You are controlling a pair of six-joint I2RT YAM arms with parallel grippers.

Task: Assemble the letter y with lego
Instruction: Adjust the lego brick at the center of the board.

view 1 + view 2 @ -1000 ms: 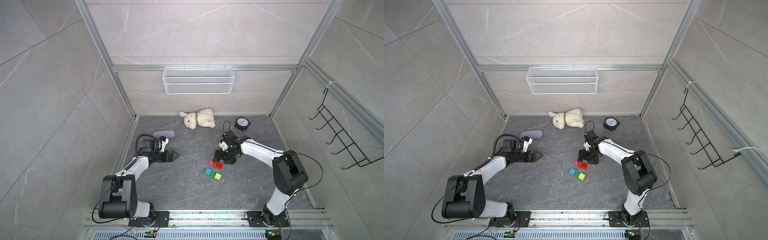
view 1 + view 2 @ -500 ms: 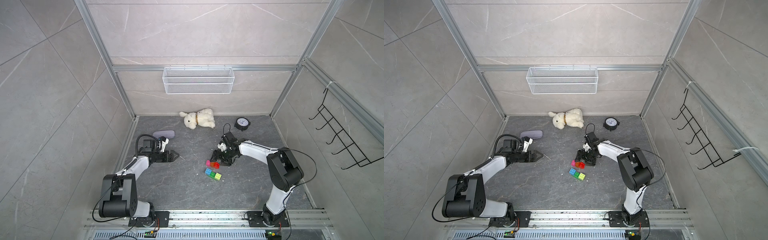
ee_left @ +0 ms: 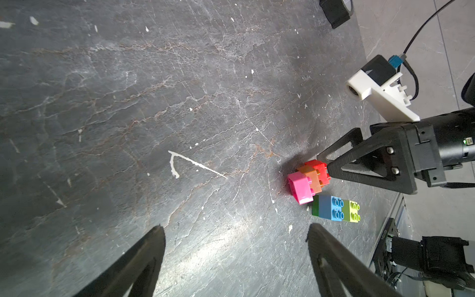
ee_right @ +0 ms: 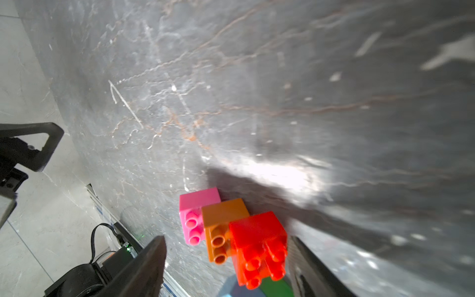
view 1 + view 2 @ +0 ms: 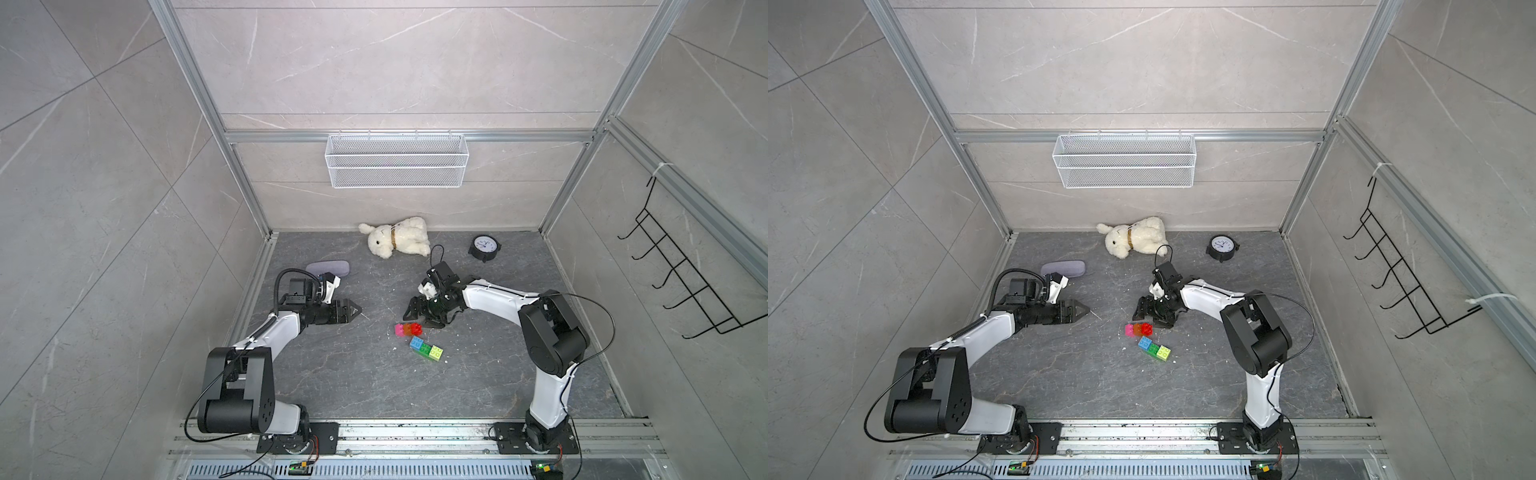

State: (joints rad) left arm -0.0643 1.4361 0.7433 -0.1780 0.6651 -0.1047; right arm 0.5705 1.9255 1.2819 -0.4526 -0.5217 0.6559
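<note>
Both top views show you the lego on the floor (image 5: 353,374), mid-scene: the stem (image 5: 409,329), running pink to orange to red, lies on its side, and just beside it lies the green bar (image 5: 425,349), carrying a blue brick (image 5: 416,343) and a yellow-green brick (image 5: 436,353). The two pieces are not joined into a y; whether they touch you cannot tell. Your right gripper (image 5: 420,316) sits low at the stem's red end, jaws spread wider than the red brick (image 4: 257,231), which shows between them in the right wrist view with a gap on one side; nothing is gripped. Your left gripper (image 5: 352,309) hangs well apart across the floor, pointing toward the bricks, its jaws wide and holding nothing in the left wrist view. Farther back, a plush rabbit (image 5: 397,241) lies by the rear wall (image 5: 395,208), a clock (image 5: 484,248) to its right, a grey case (image 5: 328,267) beyond the left gripper. A wire basket (image 5: 395,166) hangs on the rear wall, a hook rack (image 5: 685,282) off to the right.
</note>
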